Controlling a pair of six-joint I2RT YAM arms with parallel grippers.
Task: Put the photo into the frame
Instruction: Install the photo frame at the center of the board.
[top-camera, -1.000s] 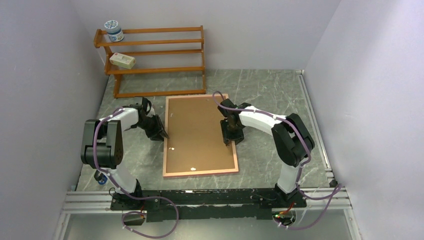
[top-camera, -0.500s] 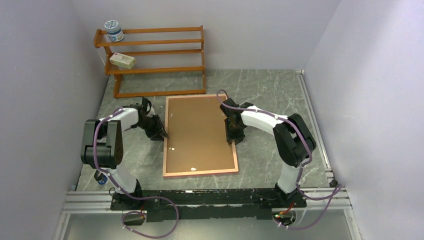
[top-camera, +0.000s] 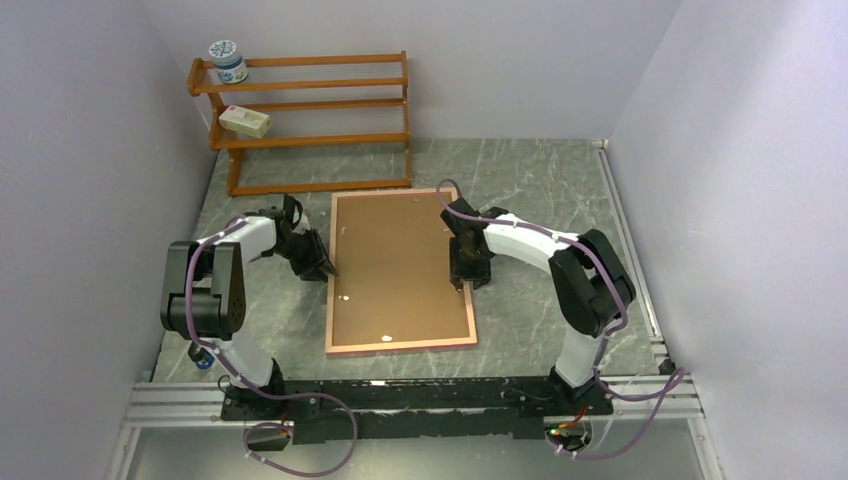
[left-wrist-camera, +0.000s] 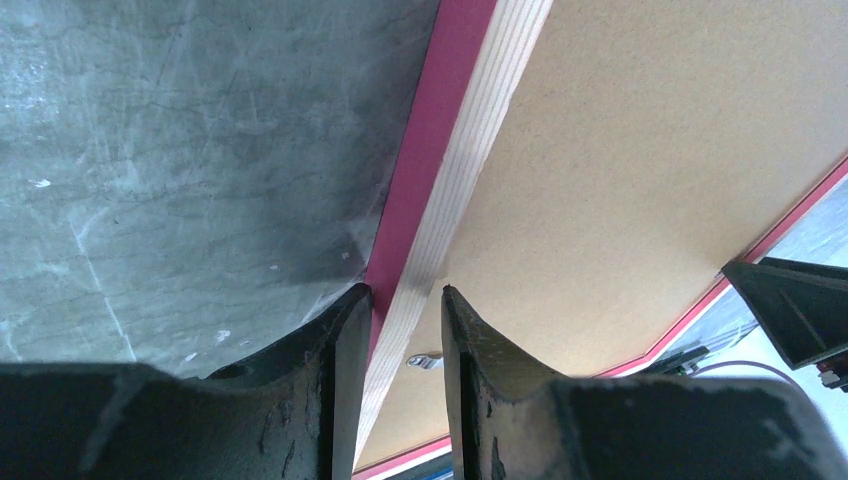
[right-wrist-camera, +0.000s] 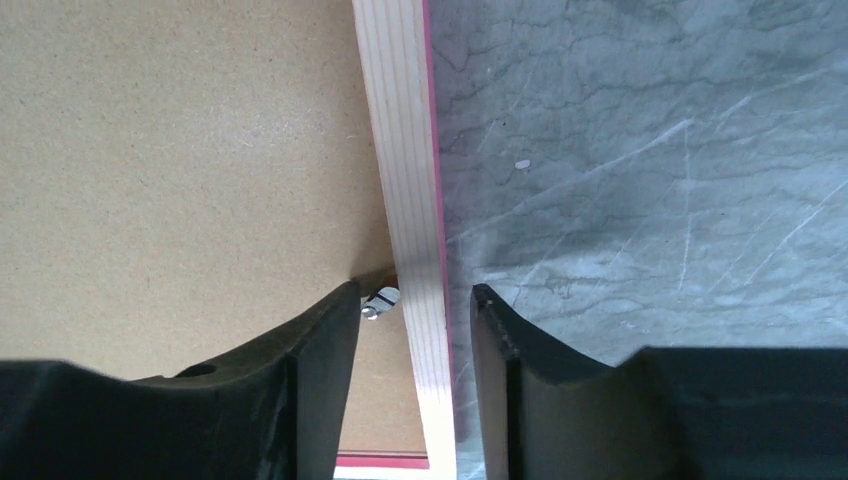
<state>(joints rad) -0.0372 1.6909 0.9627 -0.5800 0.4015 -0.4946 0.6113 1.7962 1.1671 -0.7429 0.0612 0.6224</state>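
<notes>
The frame (top-camera: 400, 345) lies back-up on the table, with a brown hardboard backing (top-camera: 395, 265) filling it. The photo is hidden. My left gripper (top-camera: 318, 268) sits at the frame's left rail. In the left wrist view the pink-sided, pale rail (left-wrist-camera: 440, 90) fills the gap between the tips of the left gripper (left-wrist-camera: 407, 292), which is shut on it. My right gripper (top-camera: 465, 278) straddles the right rail. In the right wrist view that rail (right-wrist-camera: 400, 120) runs between the fingers of the right gripper (right-wrist-camera: 415, 290), with a gap on each side. It is open.
A wooden slatted rack (top-camera: 310, 120) stands at the back left, with a jar (top-camera: 228, 61) on top and a small white box (top-camera: 245, 121) on a lower shelf. Small metal clips (left-wrist-camera: 425, 360) (right-wrist-camera: 381, 299) sit on the backing by each rail. Walls close in left and right.
My right gripper has shifted slightly outward onto the frame's right rail, and its jaw gap has hardly changed. The left arm and the frame have not moved.
</notes>
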